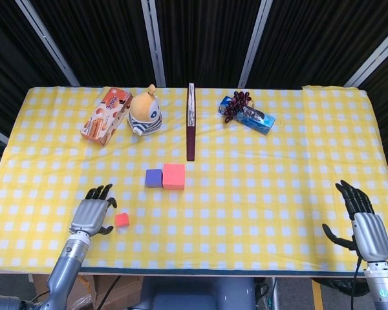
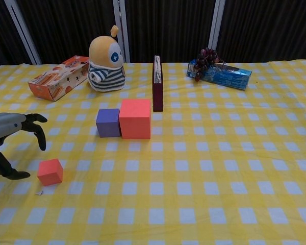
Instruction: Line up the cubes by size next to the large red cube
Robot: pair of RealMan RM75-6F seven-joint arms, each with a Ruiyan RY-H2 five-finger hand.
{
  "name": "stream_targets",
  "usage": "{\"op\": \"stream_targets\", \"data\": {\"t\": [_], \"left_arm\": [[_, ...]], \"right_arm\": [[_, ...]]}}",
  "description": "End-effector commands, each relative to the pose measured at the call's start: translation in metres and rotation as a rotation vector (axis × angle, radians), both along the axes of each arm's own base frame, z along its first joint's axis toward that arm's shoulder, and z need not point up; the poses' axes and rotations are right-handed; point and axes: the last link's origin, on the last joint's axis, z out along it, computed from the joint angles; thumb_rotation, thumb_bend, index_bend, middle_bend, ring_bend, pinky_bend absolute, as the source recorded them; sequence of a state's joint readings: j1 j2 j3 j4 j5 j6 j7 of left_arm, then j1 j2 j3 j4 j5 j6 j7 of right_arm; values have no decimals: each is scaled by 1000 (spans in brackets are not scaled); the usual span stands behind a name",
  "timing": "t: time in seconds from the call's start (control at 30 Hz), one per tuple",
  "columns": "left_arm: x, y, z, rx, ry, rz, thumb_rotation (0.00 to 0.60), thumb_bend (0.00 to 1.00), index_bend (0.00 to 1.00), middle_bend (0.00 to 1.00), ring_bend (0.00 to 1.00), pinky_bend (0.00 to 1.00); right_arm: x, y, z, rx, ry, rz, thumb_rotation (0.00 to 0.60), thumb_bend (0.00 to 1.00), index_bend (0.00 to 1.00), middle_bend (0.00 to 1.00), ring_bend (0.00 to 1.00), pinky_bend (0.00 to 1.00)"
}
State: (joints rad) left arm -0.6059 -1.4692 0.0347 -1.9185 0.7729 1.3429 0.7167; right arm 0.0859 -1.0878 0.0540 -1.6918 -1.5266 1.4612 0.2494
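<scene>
The big red cube (image 1: 174,176) sits in the middle of the yellow checked table (image 1: 278,194), and the purple cube (image 1: 154,178) touches its left side. The little red cube (image 1: 121,219) lies apart, near the front edge. The left hand (image 1: 90,216) is just beside it, fingers spread, holding nothing. The right hand (image 1: 362,223) is far off at the right, fingers apart and empty.

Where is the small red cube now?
In both views the small red cube lies alone near the table's front-left edge, just right of the left hand, untouched and well apart from the purple cube and large red cube.
</scene>
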Motion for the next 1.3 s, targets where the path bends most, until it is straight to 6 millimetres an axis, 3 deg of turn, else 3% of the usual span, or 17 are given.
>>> {"op": "stream_targets", "data": {"t": [0.03,0.3,0.53,0.9,1.3], "left_arm": [[0,-1,-5,-6,6,4,600,254,361,0,0,76],[2,-2,-17,-17,-5,24,600,259,366,0,0,75],[4,-3,-26,-22,-29,37,600,329,401,0,0,76],[8,1,-25,-3,-52,27,600,380,439,0,0,76],[20,45,-4,73,-30,-52,600,380,440,0,0,76]], "right_arm": [[0,0,0,0,-1,2,600,365,0,0,0,11],[1,0,0,5,-5,8,600,365,0,0,0,11],[1,1,0,6,-9,9,600,365,0,0,0,11],[1,1,1,4,-16,13,600,365,0,0,0,11],[1,1,0,5,-15,11,600,365,0,0,0,11]]}}
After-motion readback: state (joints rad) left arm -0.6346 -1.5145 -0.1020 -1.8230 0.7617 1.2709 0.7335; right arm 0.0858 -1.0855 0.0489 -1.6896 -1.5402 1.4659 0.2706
